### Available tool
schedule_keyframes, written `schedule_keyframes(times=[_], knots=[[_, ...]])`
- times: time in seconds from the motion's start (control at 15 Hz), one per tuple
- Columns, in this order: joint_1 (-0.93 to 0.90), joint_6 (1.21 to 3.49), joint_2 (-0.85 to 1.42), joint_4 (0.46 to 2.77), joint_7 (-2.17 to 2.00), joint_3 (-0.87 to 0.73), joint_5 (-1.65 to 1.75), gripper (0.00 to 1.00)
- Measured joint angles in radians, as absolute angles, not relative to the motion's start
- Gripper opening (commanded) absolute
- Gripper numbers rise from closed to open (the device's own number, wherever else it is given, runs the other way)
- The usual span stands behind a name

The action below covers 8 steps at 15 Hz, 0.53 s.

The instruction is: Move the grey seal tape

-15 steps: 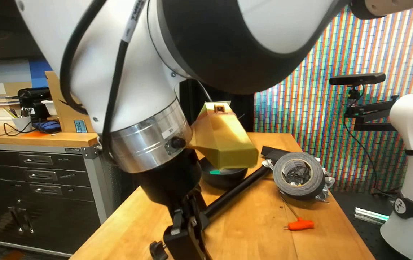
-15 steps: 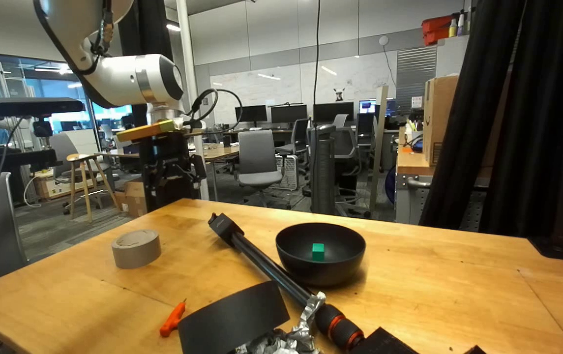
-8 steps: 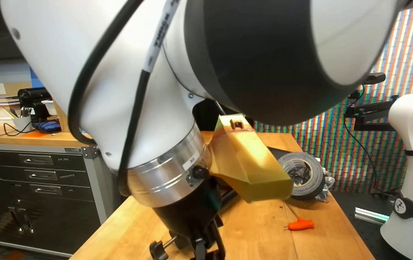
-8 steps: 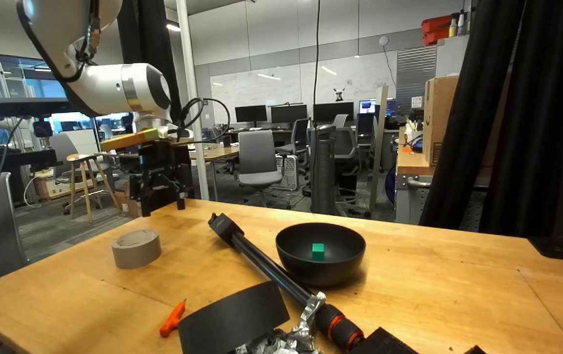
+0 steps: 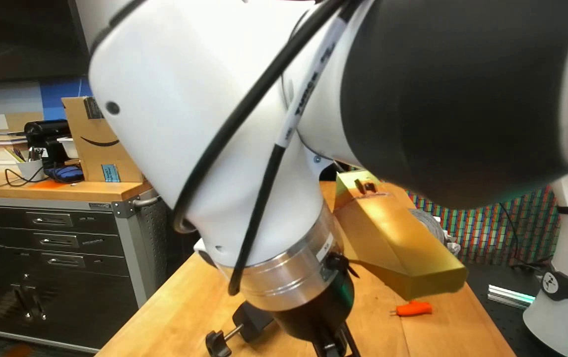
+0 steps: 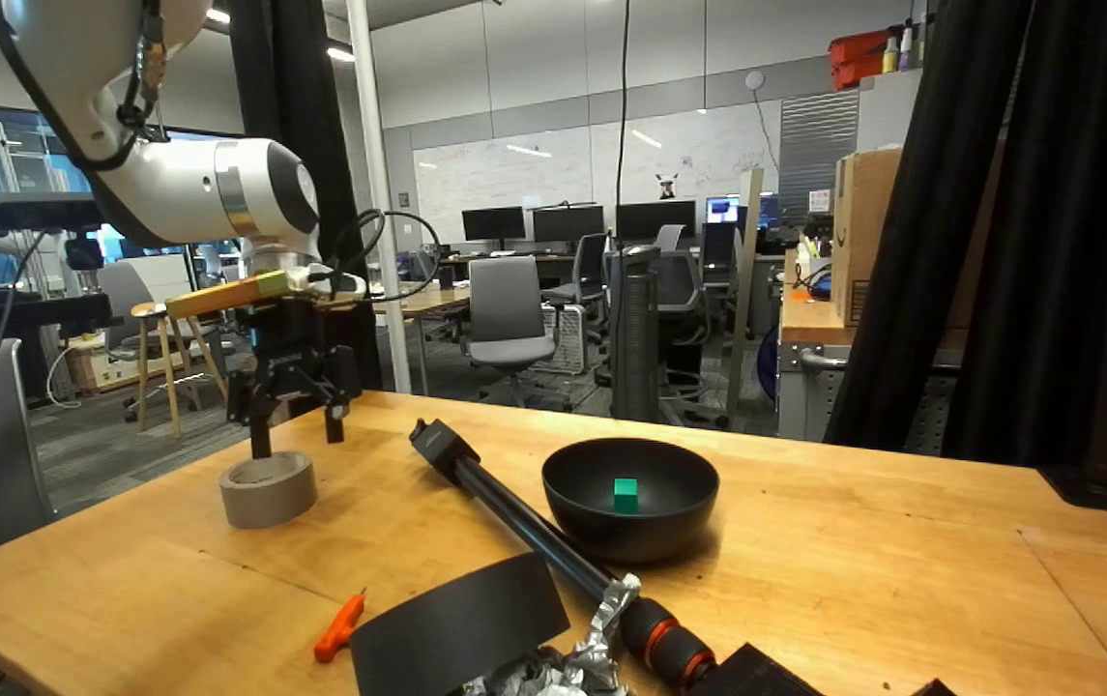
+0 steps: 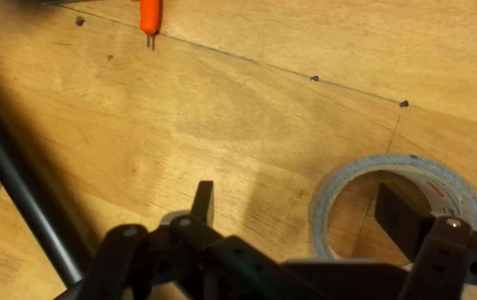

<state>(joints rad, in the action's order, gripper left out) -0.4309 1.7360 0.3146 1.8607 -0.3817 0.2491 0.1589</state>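
Fingers [image 7: 400, 223] stand wide, one over the hole in the grey seal tape [image 7: 321, 208], lower right of the wrist view. Off-centre descent could knock it aside.

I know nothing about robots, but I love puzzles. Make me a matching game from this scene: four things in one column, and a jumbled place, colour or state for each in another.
Things
1) grey tape roll
2) cube
3) gripper
4) small tool's handle

Descriptions
a) inside the black bowl
b) orange
c) flat on the table, hole facing up
d) open, jaws apart

Right pairs: 1-c, 2-a, 3-d, 4-b
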Motion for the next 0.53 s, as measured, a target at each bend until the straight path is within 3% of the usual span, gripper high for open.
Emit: schedule_keyframes(times=[0.53], knots=[[-0.431,1.736,0.318,1.898,-0.376,0.25,0.159,1.0]])
